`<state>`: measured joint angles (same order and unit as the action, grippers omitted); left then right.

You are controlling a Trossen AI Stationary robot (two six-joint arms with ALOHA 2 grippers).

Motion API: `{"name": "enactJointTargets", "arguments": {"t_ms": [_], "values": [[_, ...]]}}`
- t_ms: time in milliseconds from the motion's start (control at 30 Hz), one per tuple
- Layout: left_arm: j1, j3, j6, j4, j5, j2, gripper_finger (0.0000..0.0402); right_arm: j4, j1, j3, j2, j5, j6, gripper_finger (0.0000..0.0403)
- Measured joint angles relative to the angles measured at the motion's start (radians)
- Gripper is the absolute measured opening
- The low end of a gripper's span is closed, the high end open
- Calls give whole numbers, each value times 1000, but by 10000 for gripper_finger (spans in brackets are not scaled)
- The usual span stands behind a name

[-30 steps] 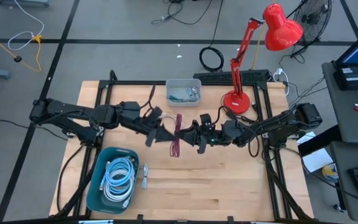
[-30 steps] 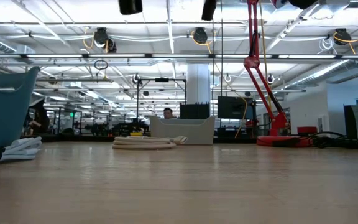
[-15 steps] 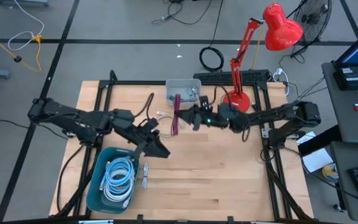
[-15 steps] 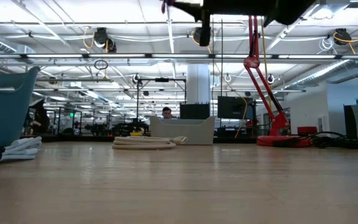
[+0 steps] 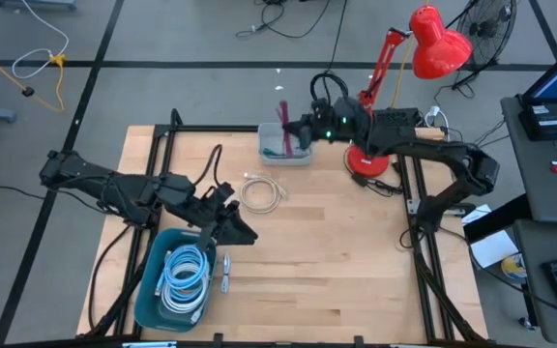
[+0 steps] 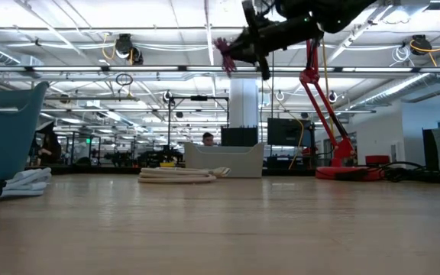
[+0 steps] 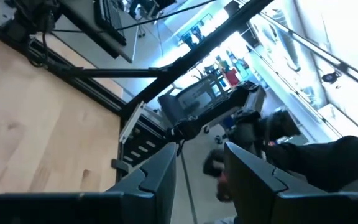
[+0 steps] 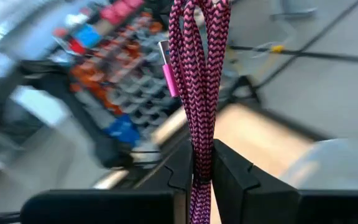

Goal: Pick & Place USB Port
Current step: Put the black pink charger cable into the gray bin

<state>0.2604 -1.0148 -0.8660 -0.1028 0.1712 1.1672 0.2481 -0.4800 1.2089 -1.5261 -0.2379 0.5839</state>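
Note:
The pink braided USB cable (image 5: 284, 124), folded into a bundle, is up in the air over the grey bin (image 5: 285, 145) at the table's far edge. My right gripper (image 5: 301, 129) is shut on it; in the low view it is high above the bin (image 6: 239, 47). My left gripper (image 5: 243, 235) hovers open by the teal basket (image 5: 153, 290), touching nothing. In the left wrist view its fingers (image 7: 157, 180) stand apart. My right gripper (image 8: 202, 163) pinches the folded bundle of several strands (image 8: 202, 134) between its two fingers, which lie across it. It comes roughly level from the table's right side. The bundle is lifted clear, and its looped end with a pink connector (image 8: 168, 78) sticks out past the fingers.
A white coiled cable (image 5: 262, 191) lies on the table near the bin. The teal basket holds white and blue cables (image 5: 184, 275), and a small cable (image 5: 226, 274) lies beside it. A red desk lamp (image 5: 370, 155) stands at the far right.
My right gripper carried the pink cable from the table's middle toward the far edge, ending over the grey bin. My left gripper drew back from the cable toward the near edge and the teal basket.

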Motion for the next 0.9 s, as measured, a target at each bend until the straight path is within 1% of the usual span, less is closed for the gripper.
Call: {"name": "enactJointTargets", "arguments": {"t_ms": [67,167,267,433,500,600,733,833,900], "values": [[0,0,0,3,-6,-2,136,-57,-44,21,0,1,-50,32],[0,0,-4,3,-17,-2,136,-88,-92,26,0,-3,-100,33],[0,0,-8,4,-27,-2,136,-98,-131,26,-4,-49,-128,30],[0,0,-11,12,-42,-2,136,-106,-153,28,-49,-85,-144,30],[0,0,-11,11,-42,-2,136,-132,-155,57,-85,-108,-173,30],[0,0,-20,18,-48,-2,136,-222,-160,137,-159,-163,-235,30],[0,0,-34,32,-68,-2,136,-377,-157,302,-274,-224,-358,31],[9,0,-46,34,-90,-2,136,-529,-151,422,-348,-232,-481,31],[20,0,-54,34,-105,-2,136,-618,-146,488,-396,-213,-561,32]]}}
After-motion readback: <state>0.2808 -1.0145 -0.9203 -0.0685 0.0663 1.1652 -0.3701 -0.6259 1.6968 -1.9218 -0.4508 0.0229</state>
